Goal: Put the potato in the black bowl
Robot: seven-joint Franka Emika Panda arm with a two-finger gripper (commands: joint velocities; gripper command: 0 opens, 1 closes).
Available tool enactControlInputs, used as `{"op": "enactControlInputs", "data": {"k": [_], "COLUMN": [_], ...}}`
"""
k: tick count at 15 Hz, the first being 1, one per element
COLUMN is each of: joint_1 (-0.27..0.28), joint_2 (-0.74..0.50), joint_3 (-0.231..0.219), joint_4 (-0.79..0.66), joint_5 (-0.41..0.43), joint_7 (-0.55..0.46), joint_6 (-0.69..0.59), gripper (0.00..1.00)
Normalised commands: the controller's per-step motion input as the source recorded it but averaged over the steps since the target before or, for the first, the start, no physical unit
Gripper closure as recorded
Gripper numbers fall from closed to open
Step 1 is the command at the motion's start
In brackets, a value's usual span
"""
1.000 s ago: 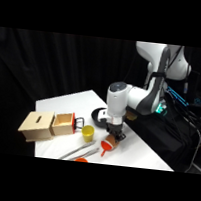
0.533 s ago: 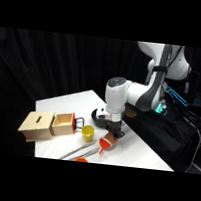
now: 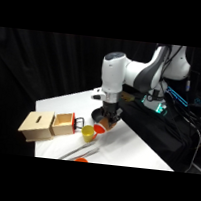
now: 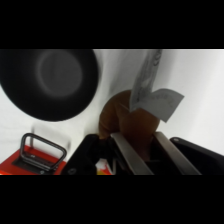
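Note:
The potato (image 4: 123,121), a brown lump, sits gripped between the two fingers (image 4: 128,153) of my gripper (image 4: 147,150), which is shut on it. Seen from the side, the gripper (image 3: 108,121) hangs just over the table with the potato's orange-red piece (image 3: 99,129) showing below it. The black bowl (image 4: 47,82) lies at the upper left of the wrist view, beside the potato and apart from it. In the side view the bowl (image 3: 97,113) is mostly hidden behind the gripper.
A small yellow cup (image 3: 87,133) stands just left of the gripper. Two wooden boxes (image 3: 44,125) and a red thing with a black handle (image 4: 37,156) sit further left. Metal tongs (image 3: 81,149) lie near the front edge. A pale tag (image 4: 155,100) crosses the wrist view.
The gripper has risen and shifted a little left toward the black bowl, carrying the potato up off the table with it.

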Motion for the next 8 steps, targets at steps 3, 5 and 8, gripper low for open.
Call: {"op": "enactControlInputs", "data": {"k": [3, 5, 8], "joint_1": [-0.165, -0.184, -0.163], "joint_2": [-0.35, -0.27, -0.2], "joint_3": [-0.082, -0.1, -0.093], "joint_4": [-0.14, -0.14, -0.13], "joint_5": [-0.107, -0.066, -0.049], "joint_7": [-0.02, -0.08, -0.11], "joint_6": [-0.15, -0.08, -0.03], "gripper": [0.95, 0.95, 0.95]}}
